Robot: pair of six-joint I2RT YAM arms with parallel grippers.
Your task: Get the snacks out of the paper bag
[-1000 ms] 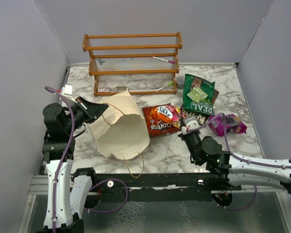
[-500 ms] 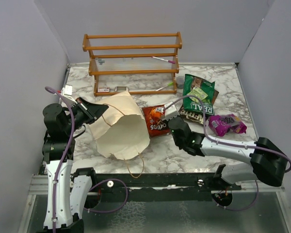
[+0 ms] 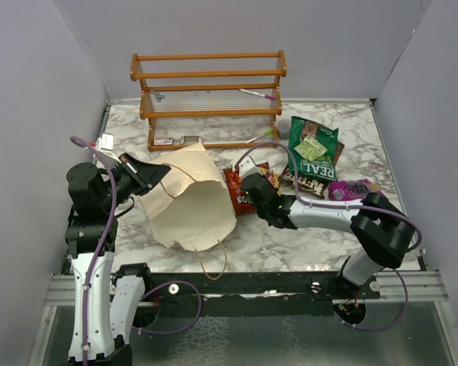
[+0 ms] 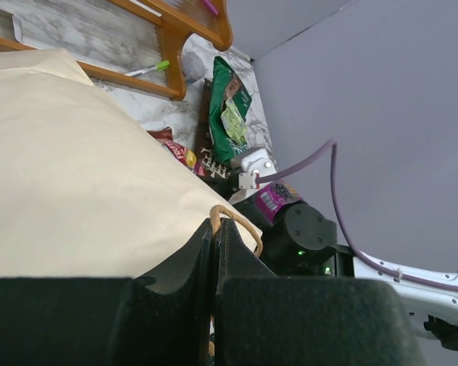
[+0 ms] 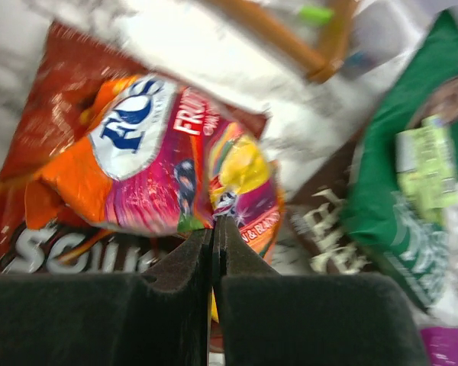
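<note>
My left claw (image 3: 159, 168) is pinched closed on the paper bag (image 3: 191, 206), at its 10 o'clock corner. My right claw (image 5: 214, 223) is closed, holding a small fruit-snack packet, over the orange-red packet (image 5: 137, 168) at the bag's 3 o'clock. The green packet (image 3: 313, 145) and the purple packet (image 3: 355, 189) lie further right.
</note>
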